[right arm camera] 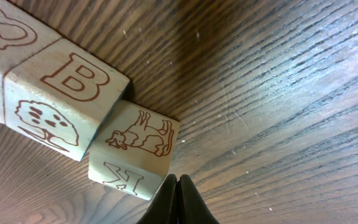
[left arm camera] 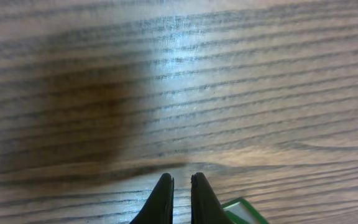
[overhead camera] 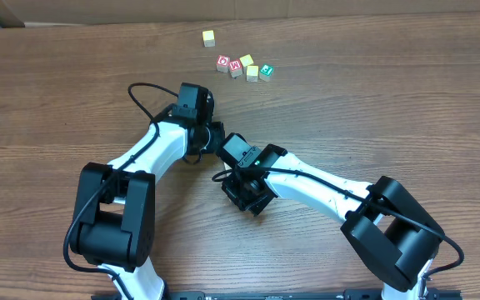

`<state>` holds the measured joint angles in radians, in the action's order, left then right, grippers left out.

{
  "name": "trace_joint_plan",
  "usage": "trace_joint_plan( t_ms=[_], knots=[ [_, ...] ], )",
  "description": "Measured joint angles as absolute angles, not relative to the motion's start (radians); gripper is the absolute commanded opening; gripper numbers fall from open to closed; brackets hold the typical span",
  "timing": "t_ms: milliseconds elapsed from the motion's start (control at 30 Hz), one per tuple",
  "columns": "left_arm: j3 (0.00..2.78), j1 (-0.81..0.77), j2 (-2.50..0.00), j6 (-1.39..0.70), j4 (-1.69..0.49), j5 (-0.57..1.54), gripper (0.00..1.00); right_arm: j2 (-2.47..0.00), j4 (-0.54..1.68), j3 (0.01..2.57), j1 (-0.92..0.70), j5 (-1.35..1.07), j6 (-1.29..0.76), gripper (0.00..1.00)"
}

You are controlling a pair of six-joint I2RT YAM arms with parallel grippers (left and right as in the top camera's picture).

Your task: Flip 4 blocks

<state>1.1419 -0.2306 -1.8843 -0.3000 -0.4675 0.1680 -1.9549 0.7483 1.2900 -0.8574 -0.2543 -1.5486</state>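
The left pincer (left arm camera: 180,198) is pressed together above the counter (left arm camera: 179,93); the right pincer (right arm camera: 178,200), pressed together and empty, sits just beside the blocks (right arm camera: 132,146) at the frame's left.

A dark brown desk (overhead camera: 407,100) with strong lengthwise wood grain fills every view. Beyond the desk's far edge runs a strip of pale tan cardboard (overhead camera: 98,10). Close up, a soft white sheen of light (left arm camera: 185,56) lies on the desk, with a blurred shadow (left arm camera: 73,118) beside it.

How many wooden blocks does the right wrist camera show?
3: a cut-off block at the top-left corner, the B block next to it, and the K block just ahead of the fingers. Others may lie out of frame.
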Motion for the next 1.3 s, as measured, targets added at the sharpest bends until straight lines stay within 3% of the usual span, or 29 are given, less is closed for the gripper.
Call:
trace_joint_plan(
  t_ms=[267, 533, 800, 1067, 1300],
  knots=[
    [1.300, -0.226, -1.885, -0.299, -0.642, 0.145, 0.04, -1.941, 0.756, 1.290, -0.857, -0.234, -1.501, 0.04],
    [1.521, -0.130, -1.885, -0.355, -0.905, 0.116, 0.04, -1.810, 0.730, 1.294, -0.858, -0.147, -1.219, 0.04],
    [1.555, 0.001, -1.885, -0.379, -0.981, 0.147, 0.04, -1.803, 0.675, 1.296, -0.931, -0.020, -0.993, 0.04],
    [1.555, 0.000, -1.885, -0.387, -1.035, 0.149, 0.05, -1.821, 0.572, 1.296, -1.094, 0.145, -0.840, 0.04],
    [1.555, 0.000, -1.885, -0.387, -1.058, 0.149, 0.05, -1.893, 0.558, 1.296, -1.119, 0.229, -0.782, 0.04]
  ],
)
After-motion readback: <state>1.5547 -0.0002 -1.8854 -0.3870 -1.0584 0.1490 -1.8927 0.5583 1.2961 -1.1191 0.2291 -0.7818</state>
